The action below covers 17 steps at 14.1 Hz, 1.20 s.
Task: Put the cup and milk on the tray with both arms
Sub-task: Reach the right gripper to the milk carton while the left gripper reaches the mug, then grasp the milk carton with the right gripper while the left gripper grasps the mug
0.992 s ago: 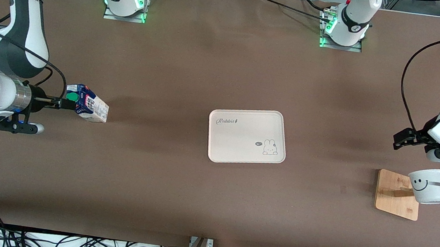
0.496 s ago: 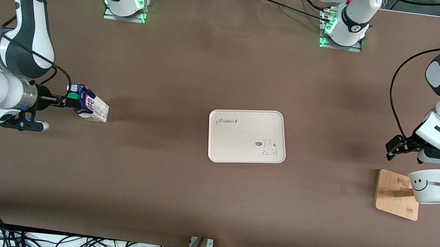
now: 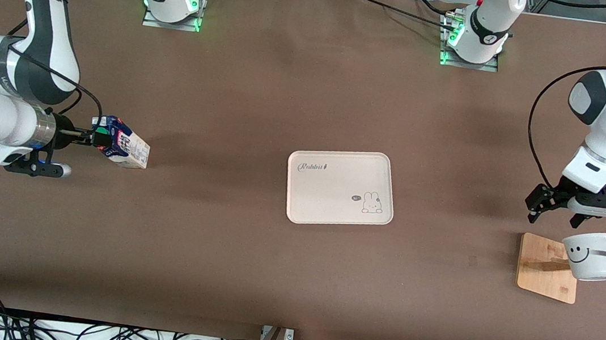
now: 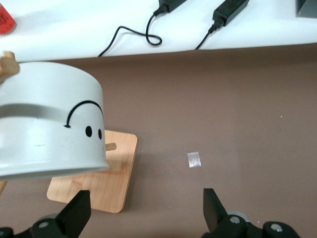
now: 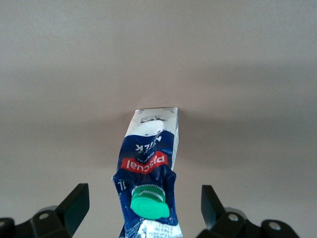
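The milk stands on the table toward the right arm's end, its green cap up. My right gripper is open at the carton's top; in the right wrist view the gripper has one finger on each side of the cap, not touching. The cup hangs on a wooden rack toward the left arm's end and fills one side of the left wrist view. My left gripper is open and empty over the table beside the rack; it also shows in the left wrist view. The tray lies mid-table, bare.
The rack's wooden base and pegs stand under the cup; the base also shows in the left wrist view. A small scrap of tape lies on the table near the rack. Cables lie along the table edge nearest the front camera.
My right gripper has moved down toward the milk's top, so its fingers now hide most of the cap in the front view. My left gripper has moved beside the rack, a little toward the tray.
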Available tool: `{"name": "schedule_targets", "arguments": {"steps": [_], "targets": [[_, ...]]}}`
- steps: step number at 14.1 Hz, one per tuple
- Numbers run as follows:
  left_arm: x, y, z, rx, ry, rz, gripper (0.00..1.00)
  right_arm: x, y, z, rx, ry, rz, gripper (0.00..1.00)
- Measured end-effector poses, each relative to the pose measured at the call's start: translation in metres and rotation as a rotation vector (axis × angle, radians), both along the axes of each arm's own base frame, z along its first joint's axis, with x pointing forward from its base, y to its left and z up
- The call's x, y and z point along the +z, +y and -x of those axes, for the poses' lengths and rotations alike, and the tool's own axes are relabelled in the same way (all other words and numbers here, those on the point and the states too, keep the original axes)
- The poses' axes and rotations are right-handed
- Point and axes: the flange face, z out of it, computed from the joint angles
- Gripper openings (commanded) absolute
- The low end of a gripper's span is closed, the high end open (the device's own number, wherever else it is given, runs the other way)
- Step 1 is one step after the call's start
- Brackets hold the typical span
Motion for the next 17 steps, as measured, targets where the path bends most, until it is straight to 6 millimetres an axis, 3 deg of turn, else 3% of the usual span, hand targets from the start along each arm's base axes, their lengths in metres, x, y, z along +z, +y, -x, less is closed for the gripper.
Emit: {"name": "schedule_targets", "arguments": {"steps": [4, 10, 17], "targets": [[-0.007, -0.002, 0.01, -0.034, -0.127, -0.028, 1.0, -0.012, -0.002, 0.014, -0.004, -0.011, -0.001, 1.0], [-0.009, 0.005, 0.014, -0.025, -0.17, -0.028, 1.0, -0.017, -0.002, 0.025, -0.004, 0.0, -0.003, 1.0], [-0.026, 0.014, 0.012, -0.013, -0.19, -0.027, 1.0, -0.032, -0.003, 0.03, -0.002, -0.007, -0.002, 1.0]]}}
